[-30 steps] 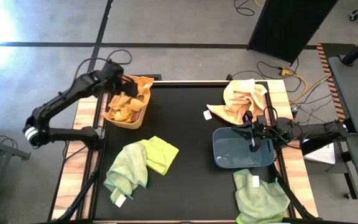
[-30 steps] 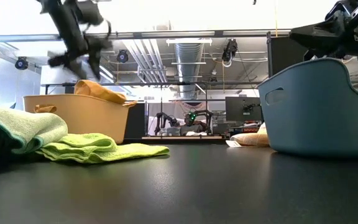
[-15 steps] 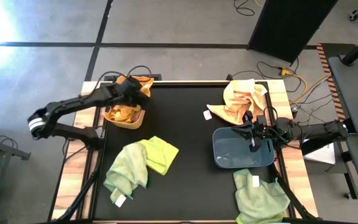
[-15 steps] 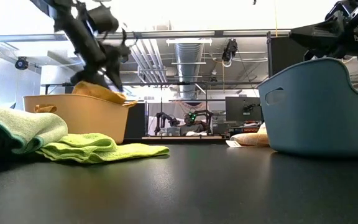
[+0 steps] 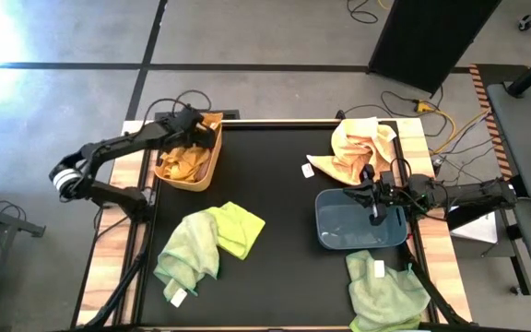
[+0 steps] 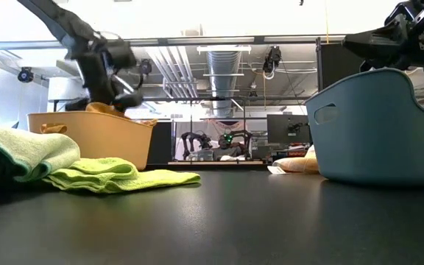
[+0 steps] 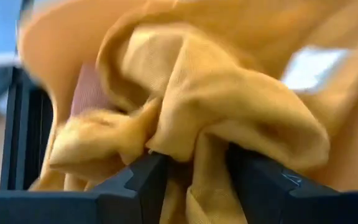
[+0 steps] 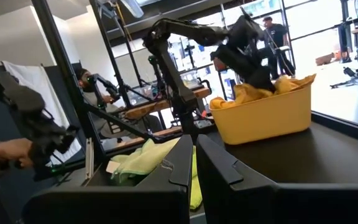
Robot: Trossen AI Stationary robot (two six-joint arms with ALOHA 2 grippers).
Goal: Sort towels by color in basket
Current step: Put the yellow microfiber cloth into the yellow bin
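— What are you holding on the left?

— My left gripper [image 7: 188, 180] is sitting in the yellow plastic basket [image 5: 201, 175], its fingers pinching a crumpled mustard-orange cloth towel [image 7: 229, 118].

— What is only the wrist showing?

— That pinch; from overhead I am seeing just the heap. A second ago I was hanging above the rim.

— And rightward?

— Light green cloth towels [image 5: 210, 235] are lying mid-table, a pale peach cloth towel [image 5: 358, 148] beyond. My right gripper [image 5: 374, 207] is hovering, pressed closed and empty, over the blue-grey plastic basket [image 5: 330, 235].
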